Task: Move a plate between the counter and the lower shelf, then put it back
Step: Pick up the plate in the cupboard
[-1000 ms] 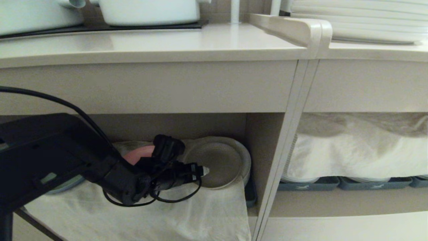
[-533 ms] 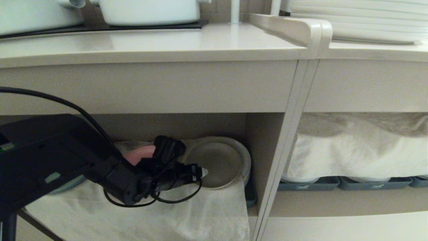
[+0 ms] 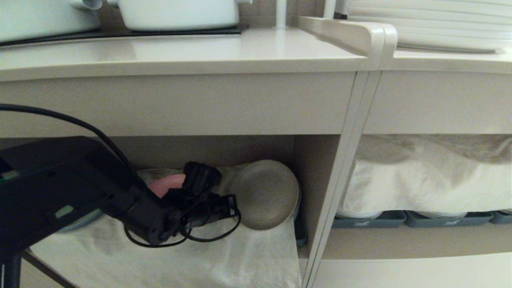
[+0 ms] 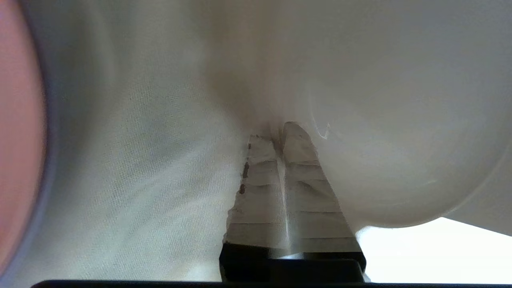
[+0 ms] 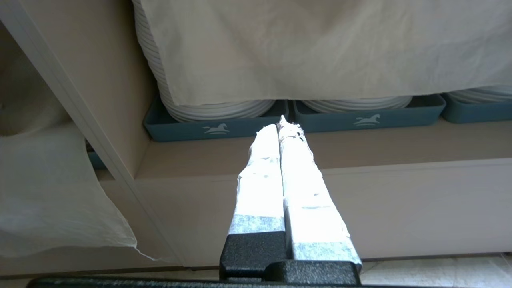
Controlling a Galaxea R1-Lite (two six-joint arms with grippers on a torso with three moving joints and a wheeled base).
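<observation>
The cream-beige plate is inside the lower shelf, tilted with its left edge raised off the stack under it. My left gripper reaches into the recess from the left and is shut on that raised rim; the rim covers its tips. In the left wrist view the taped fingers are pressed together at the plate's edge, above the whitish cloth. The counter runs above. My right gripper hangs shut and empty, facing the neighbouring shelf compartment.
A pink plate lies just left of my left gripper. White pots stand on the counter, with large white plates at the right. Cloth-covered plate stacks in blue trays fill the right compartment. A beige post divides the two.
My left gripper has gone from open to shut at the plate's left rim. The plate, lying flat before, has tipped up on that side and now hides the fingertips.
</observation>
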